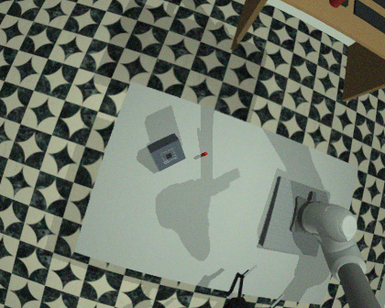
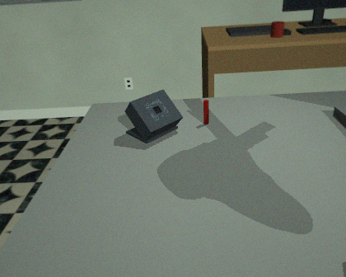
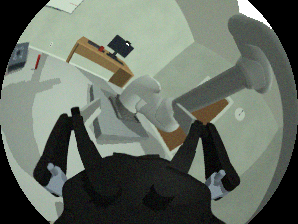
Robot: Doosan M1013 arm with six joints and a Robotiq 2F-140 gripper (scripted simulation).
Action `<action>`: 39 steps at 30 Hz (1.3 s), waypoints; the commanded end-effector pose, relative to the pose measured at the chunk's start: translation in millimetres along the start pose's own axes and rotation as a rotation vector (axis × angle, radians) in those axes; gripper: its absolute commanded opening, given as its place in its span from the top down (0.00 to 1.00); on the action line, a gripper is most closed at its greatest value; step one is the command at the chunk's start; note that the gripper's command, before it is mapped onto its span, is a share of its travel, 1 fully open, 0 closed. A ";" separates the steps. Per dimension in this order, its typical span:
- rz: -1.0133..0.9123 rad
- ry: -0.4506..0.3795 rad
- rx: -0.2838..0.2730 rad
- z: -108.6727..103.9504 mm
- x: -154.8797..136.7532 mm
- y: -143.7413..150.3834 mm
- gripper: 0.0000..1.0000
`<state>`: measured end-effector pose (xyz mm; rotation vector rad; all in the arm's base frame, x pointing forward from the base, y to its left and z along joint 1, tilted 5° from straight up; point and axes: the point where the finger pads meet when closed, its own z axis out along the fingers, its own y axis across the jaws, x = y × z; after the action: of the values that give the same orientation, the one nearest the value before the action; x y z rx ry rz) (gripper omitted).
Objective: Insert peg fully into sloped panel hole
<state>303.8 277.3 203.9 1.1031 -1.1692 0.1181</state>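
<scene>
The sloped panel [image 2: 155, 111] sits on the grey table [image 2: 112, 206], its square hole [image 2: 156, 109] facing up and unfilled. Just right of the panel, apart from it, the red peg [image 2: 205, 111] stands upright on the table. Well right of the panel is the arm's base [image 1: 273, 220]. The claw [image 3: 136, 183] is released, fingers spread wide, grasping nothing.

Looked like an office room: wooden desk [image 2: 252, 51] with monitor [image 2: 318, 6], keyboard [image 2: 252, 30] and red cup [image 2: 277, 29], wall outlet [image 2: 128, 83], checkered tile floor [image 1: 56, 92].
</scene>
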 end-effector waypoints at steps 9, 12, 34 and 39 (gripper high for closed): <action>0.000 0.000 0.000 0.0 0.1 0.1 0.00; 0.000 0.000 0.000 0.0 0.1 0.1 0.00; -0.347 -0.348 0.106 10.7 13.0 -93.8 0.00; -0.454 -0.465 0.180 12.4 19.8 -128.4 0.00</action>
<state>368.0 205.7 146.8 1.5074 -1.2830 -0.3528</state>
